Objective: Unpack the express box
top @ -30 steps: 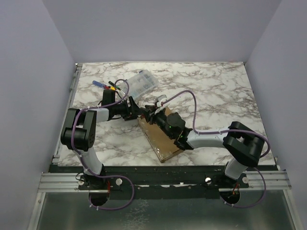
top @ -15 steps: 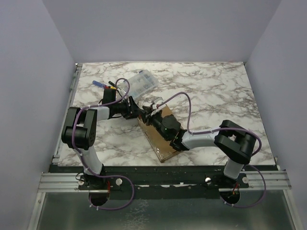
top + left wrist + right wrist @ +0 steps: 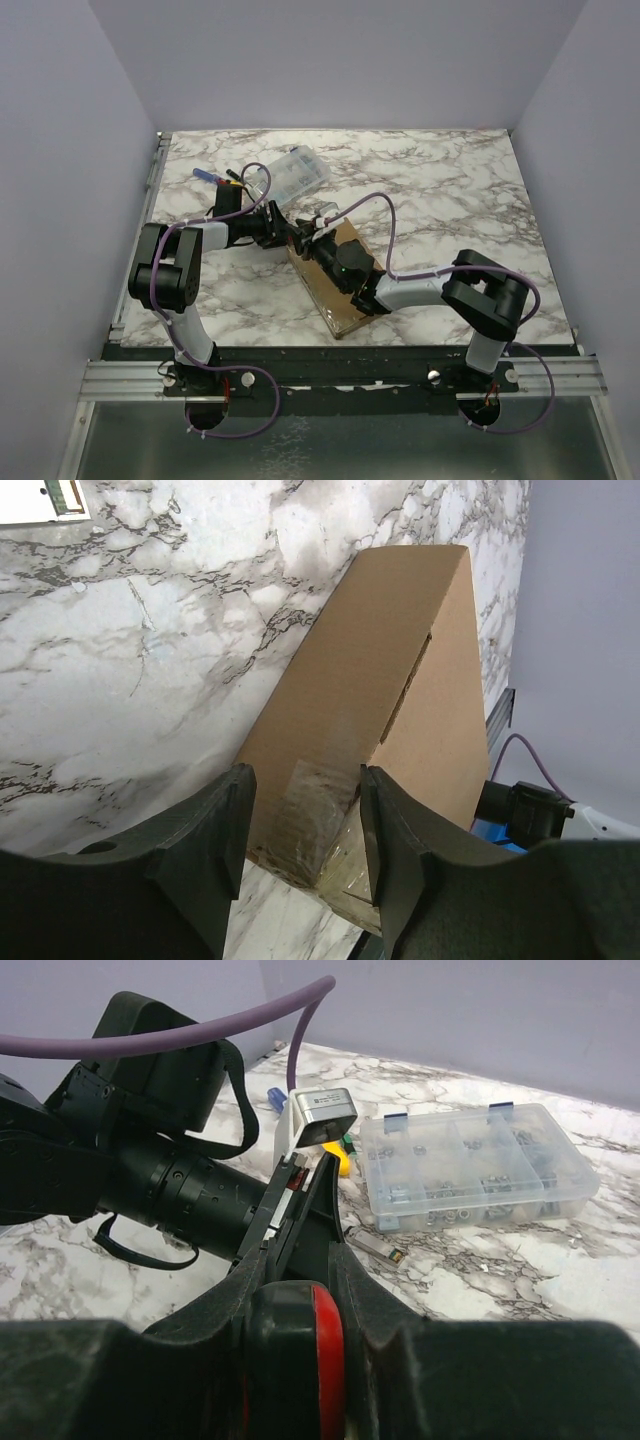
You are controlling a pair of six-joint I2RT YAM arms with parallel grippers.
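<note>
Over the last second the right arm has slid leftward over the express box [image 3: 328,298], bringing the right gripper [image 3: 300,1260] close to the left wrist; the left gripper [image 3: 302,790] has narrowed about the box's taped corner, so cutting the tape looks near; the box lies slantwise on the tabletop [image 3: 450,200] between the arms; the right jaws clamp a dark tool [image 3: 285,1335] with a red strip, its tip hidden; whether the left jaws pinch the cardboard I cannot tell
</note>
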